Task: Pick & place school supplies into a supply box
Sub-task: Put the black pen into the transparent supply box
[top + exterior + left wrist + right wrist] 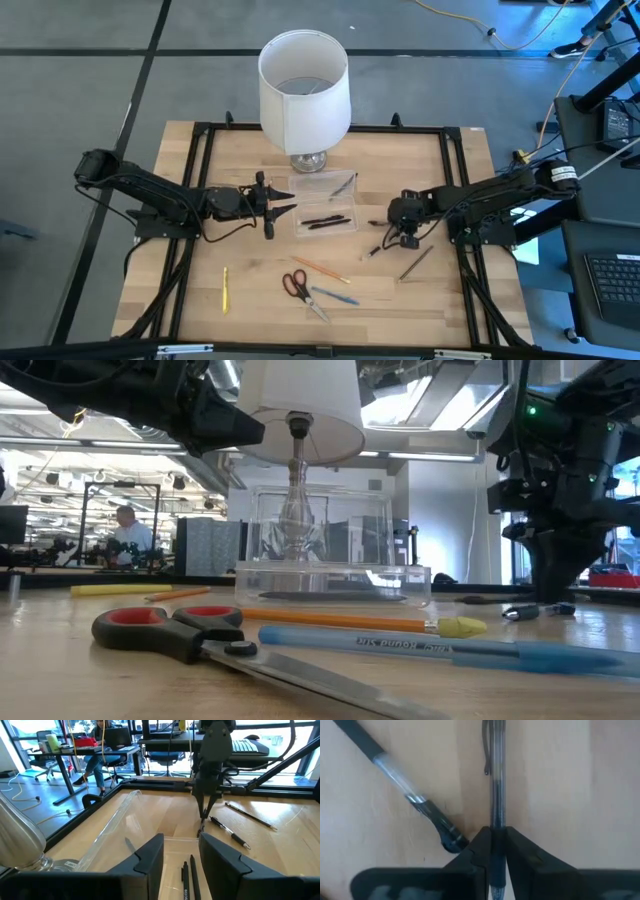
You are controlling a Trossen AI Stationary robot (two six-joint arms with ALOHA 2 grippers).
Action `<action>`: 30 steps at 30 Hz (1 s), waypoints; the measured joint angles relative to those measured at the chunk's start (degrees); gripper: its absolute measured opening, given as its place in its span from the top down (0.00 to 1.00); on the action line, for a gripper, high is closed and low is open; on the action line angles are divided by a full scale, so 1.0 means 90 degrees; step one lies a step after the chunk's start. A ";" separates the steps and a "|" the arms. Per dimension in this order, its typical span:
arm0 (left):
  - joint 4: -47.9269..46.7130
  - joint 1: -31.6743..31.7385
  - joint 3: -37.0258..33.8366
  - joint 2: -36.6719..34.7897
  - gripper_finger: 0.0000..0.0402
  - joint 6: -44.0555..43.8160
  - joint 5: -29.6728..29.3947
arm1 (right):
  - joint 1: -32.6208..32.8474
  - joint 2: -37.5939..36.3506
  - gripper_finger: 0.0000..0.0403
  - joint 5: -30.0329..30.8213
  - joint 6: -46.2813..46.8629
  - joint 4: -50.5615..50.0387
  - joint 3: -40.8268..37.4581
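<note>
While supply box (322,205) holds dark pens (326,222), right pincer (492,851) clamps clear pen (494,780); left pincer (181,856) apart, empty.

The clear box (322,207) lies open with two dark pens (326,222) inside. In front of it lie red-handled scissors (300,289), an orange pencil (322,270), a blue pen (335,296) and a yellow pen (225,289). Right of the box lie a dark pen (416,263) and a clear pen (496,785).

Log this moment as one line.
right gripper: shut on clear pen, at table | left gripper: open, at supply box | box: two dark pens inside
</note>
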 joint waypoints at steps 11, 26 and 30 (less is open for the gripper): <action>0.0000 -0.0007 0.0000 0.0000 0.71 -0.0007 0.0017 | 0.0315 -0.0120 0.88 0.0852 0.0180 -0.0955 0.1276; -0.0002 -0.0007 0.0000 0.0000 0.70 -0.0007 0.0015 | 0.0213 0.0829 0.88 0.0610 -0.0849 0.2589 0.1470; -0.0002 -0.0007 0.0000 0.0000 0.71 -0.0007 0.0015 | 0.0078 0.1542 0.88 0.0521 -0.1105 0.2758 0.1741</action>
